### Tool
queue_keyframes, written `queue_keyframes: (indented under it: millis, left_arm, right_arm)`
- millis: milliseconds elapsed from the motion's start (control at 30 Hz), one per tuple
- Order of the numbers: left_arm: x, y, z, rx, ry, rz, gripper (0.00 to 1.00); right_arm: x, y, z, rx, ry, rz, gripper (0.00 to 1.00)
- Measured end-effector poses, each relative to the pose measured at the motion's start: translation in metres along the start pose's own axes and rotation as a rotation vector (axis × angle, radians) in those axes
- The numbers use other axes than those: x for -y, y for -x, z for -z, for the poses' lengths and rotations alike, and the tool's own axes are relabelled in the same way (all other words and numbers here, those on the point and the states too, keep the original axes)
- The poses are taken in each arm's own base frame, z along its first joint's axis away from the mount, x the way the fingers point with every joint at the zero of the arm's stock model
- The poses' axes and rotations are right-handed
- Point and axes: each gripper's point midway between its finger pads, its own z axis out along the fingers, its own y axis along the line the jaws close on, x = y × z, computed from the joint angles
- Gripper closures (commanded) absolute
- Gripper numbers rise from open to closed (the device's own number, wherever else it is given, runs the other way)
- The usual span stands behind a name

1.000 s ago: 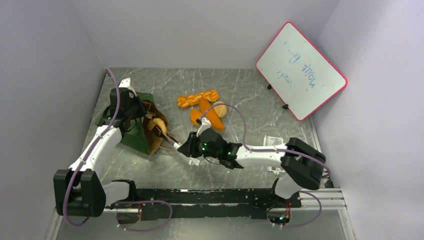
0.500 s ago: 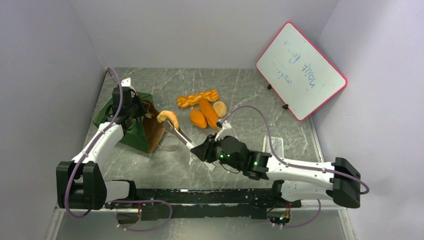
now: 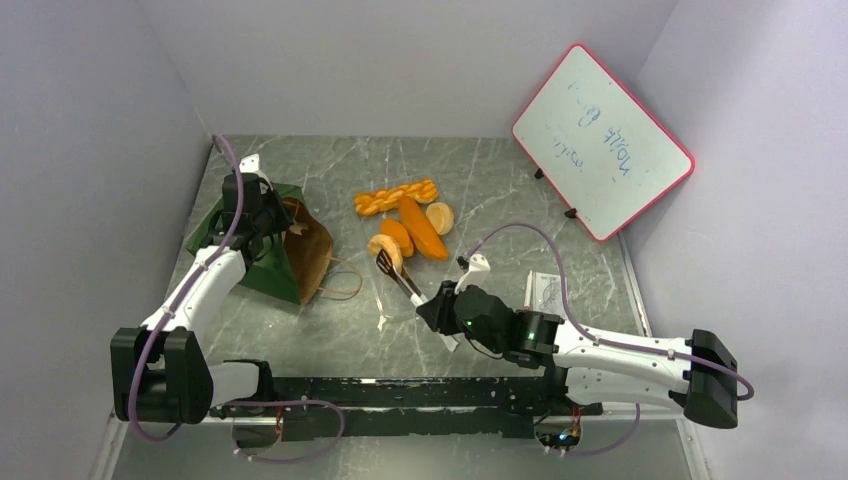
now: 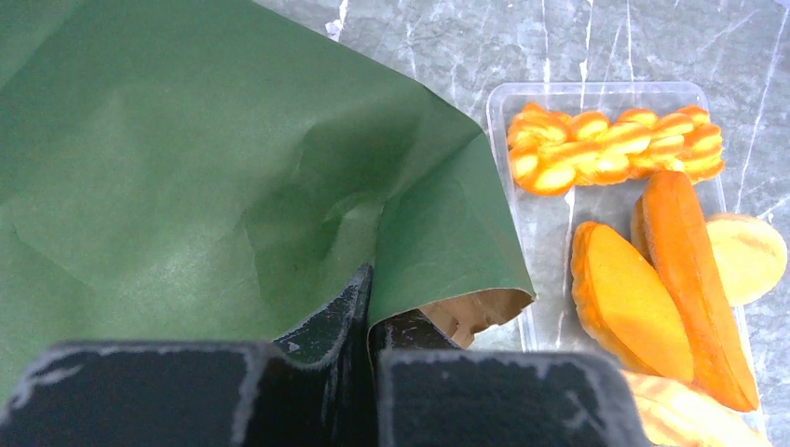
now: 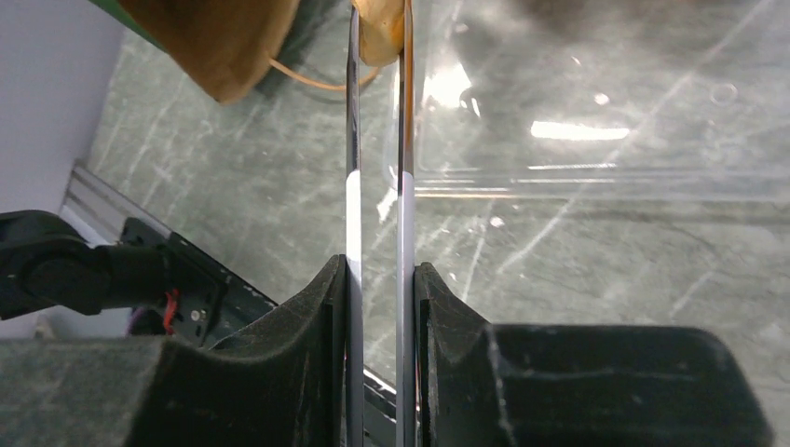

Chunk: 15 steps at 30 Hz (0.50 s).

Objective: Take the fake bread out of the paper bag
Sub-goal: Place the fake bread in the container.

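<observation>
Top external view: the right jaws are squeezed narrow round the handle end of the tongs (image 3: 400, 278). The tong tips pinch a croissant (image 3: 383, 247) at the near-left edge of the bread pile, just beside a roll (image 3: 398, 235). The braid (image 3: 397, 197), long roll (image 3: 424, 230) and bun (image 3: 440, 217) lie together in a clear tray (image 4: 522, 98) on the desk (image 3: 500, 180), apart from the bag (image 3: 290, 255). The bag lies on its side with its brown mouth toward the tray. No bread shows in the mouth, though its depths are hidden. The left jaws are shut on a fold of its green wall.

The weak point looks like the croissant. In the right wrist view only a small part of it sits between the thin blades, and it is glossy, so a quick swing or tilt could let it twist out and land on the desk short of the tray.

Letting go has its own trap. If the right jaws open too far, they could free the tongs as well as the croissant.

Coming down hard on the roll could nudge the neighbouring breads, or shove the light tray along the desk.

On the left, the pinch is on paper alone. A pull there might tear the fold or drag the bag.
</observation>
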Motion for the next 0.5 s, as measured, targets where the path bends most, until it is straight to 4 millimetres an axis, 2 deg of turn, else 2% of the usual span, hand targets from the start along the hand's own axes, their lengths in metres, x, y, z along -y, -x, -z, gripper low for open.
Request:
queue_keyframes:
  millis: [133, 300, 500]
  left_arm:
    - [0.001, 0.003, 0.003, 0.011, -0.004, 0.000, 0.93]
    - [0.002, 0.004, 0.004, 0.014, -0.006, 0.001, 0.93]
    - [0.002, 0.004, 0.004, 0.014, -0.006, 0.001, 0.93]
  right_arm:
    - [0.013, -0.012, 0.001, -0.028, -0.037, -0.003, 0.97]
    - [0.021, -0.021, 0.002, -0.052, -0.058, -0.018, 0.96]
    - [0.033, -0.038, 0.001, -0.092, -0.085, -0.032, 0.87]
